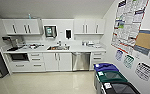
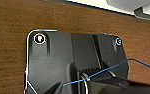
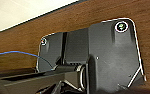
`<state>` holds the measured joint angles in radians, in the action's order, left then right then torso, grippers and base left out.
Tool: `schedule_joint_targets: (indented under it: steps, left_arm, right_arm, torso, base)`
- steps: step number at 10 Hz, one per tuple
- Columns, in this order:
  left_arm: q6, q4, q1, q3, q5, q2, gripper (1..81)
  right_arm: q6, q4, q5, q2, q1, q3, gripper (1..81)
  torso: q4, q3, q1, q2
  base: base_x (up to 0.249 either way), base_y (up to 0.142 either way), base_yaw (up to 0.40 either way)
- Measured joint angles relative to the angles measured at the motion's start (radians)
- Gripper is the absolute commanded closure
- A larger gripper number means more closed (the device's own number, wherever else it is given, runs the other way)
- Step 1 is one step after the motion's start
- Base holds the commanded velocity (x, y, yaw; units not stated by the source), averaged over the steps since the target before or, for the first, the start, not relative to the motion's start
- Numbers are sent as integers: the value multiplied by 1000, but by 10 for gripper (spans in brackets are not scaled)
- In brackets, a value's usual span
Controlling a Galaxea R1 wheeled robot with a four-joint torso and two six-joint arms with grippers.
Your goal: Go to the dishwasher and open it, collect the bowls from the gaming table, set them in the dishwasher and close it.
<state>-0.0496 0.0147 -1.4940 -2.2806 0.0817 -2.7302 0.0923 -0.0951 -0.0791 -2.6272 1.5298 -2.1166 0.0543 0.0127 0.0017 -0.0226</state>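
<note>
**Kitchenette in view, dishwasher shut**

The dishwasher is seen in the head view, built in under the counter, right of the sink, door closed, bar handle along its top edge. White cabinets sit on both sides of it. Posters and a corkboard are mounted on the right wall; their writing cannot be read. Three bins with blue, green and black lids are lined up along that wall; their lid labels are illegible too. In both wrist views a wood-grain surface is seen behind the robot's dark plate, crossed by a blue cable. Jaw state cannot be told for either arm. The dishwasher's position relative to the jaws cannot be told.
</note>
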Motion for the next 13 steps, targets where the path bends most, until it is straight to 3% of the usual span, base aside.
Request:
schedule_joint_targets:
  steps: [5, 13]
  left_arm:
    - [0, -1, 8, -11, 5, -3, 10]
    - [0, -1, 3, -11, 1, -7, 10]
  right_arm:
    - [0, 0, -5, 4, -9, 20, 10]
    - [0, 0, 0, 6, -6, 20, 10]
  torso:
    - [0, 0, 0, 1]
    - [0, 0, 0, 1]
  base:
    - [218, 0, 0]
    - [139, 0, 0]
